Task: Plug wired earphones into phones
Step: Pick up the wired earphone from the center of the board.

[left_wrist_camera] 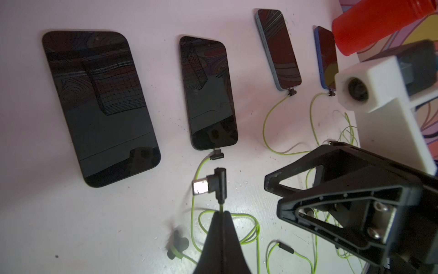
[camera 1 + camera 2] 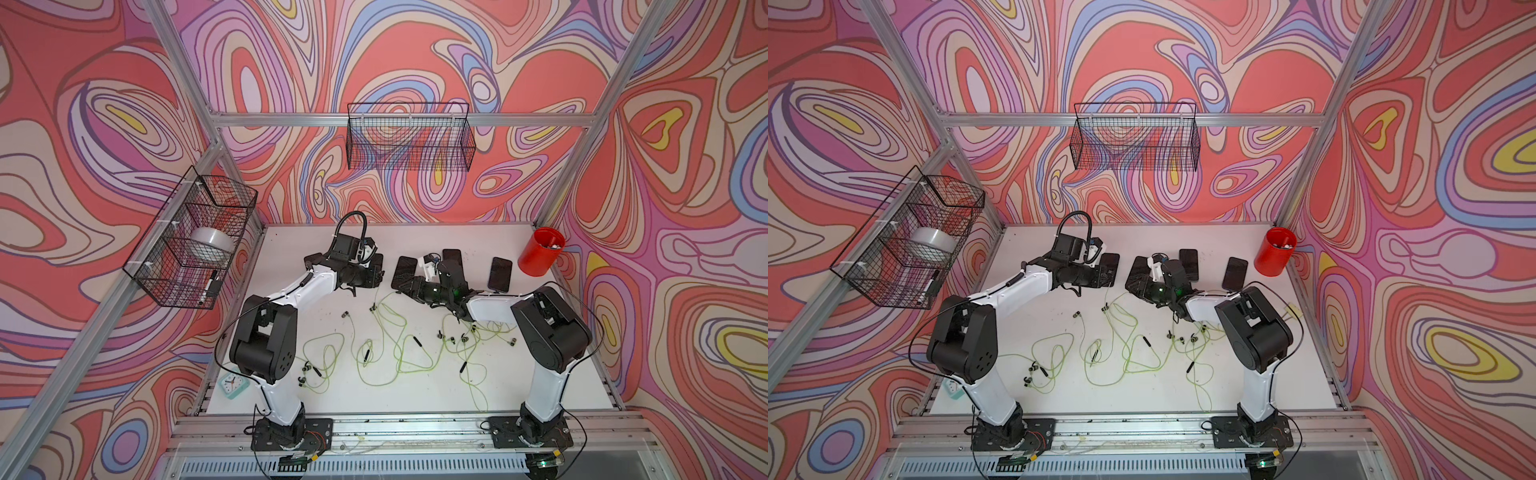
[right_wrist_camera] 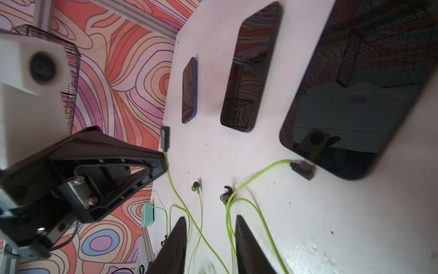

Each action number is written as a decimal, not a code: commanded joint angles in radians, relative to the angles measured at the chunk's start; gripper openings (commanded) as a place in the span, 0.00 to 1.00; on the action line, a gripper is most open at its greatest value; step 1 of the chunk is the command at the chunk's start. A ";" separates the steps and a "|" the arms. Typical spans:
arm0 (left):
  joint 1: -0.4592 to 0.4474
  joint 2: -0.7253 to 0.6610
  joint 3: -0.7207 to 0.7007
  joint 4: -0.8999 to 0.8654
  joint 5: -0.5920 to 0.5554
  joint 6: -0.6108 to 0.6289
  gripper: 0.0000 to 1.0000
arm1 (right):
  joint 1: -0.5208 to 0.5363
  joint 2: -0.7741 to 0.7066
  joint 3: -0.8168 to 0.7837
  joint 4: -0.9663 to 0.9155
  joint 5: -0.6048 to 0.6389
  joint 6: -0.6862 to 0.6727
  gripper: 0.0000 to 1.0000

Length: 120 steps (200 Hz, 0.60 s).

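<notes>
Left pincer [image 1: 220, 213] is clamped tight on an earphone cable [image 1: 221, 206] just behind its plug [image 1: 213, 183], held over the surface [image 1: 71, 225] near the far-edge row of phones [image 1: 208, 95]. Right pincer [image 3: 210, 218] hangs part-open, empty. Next, I reckon: turn the plug toward the bare phone [image 1: 99, 106], then push in.

It was a robotics lab cell: an aluminium frame [image 2: 399, 119], swirl-patterned walls [image 2: 685, 187], a wire basket [image 2: 409, 139] hung beyond the left pincer [image 1: 221, 214], its arm [image 2: 282, 399] bolted to a rail [image 2: 415, 430].
</notes>
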 commanded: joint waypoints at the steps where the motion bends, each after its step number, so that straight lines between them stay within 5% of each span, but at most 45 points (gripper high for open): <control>1: 0.002 -0.015 -0.022 0.071 0.081 -0.034 0.00 | 0.006 0.014 0.032 0.089 -0.019 0.020 0.36; 120: 0.003 -0.035 -0.048 0.131 0.149 -0.057 0.00 | 0.020 0.090 0.137 0.083 -0.008 0.039 0.35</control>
